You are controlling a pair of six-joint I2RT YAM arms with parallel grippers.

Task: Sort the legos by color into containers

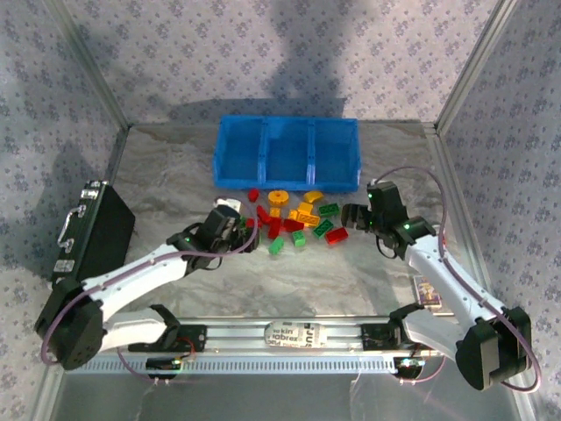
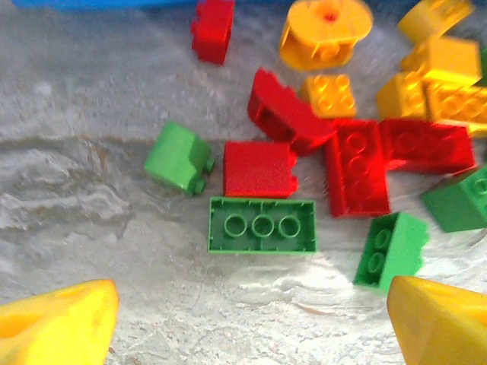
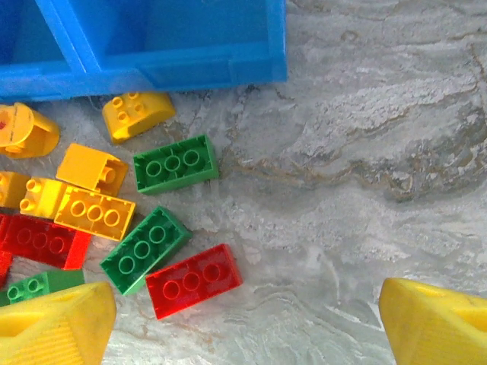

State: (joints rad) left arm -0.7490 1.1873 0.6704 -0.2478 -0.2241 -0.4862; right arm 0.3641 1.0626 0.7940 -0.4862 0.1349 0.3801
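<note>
The legos (image 1: 294, 219) lie in a loose red, green and yellow-orange pile on the table, just in front of the containers (image 1: 287, 186), three compartments of one blue tray. My left gripper (image 1: 248, 230) is at the pile's left edge, open. In the left wrist view, an upturned green brick (image 2: 262, 225) lies just ahead of its empty gap (image 2: 251, 327), with red bricks (image 2: 358, 163) beyond. My right gripper (image 1: 351, 217) is at the pile's right edge, open. A red brick (image 3: 194, 280) lies near its left finger (image 3: 53, 323), beside a green brick (image 3: 144, 249).
A black case (image 1: 92, 230) with a metal handle stands at the left edge. A small card (image 1: 429, 289) lies by the right arm. The mounting rail (image 1: 289, 335) runs along the near edge. Patterned walls close in the table on three sides.
</note>
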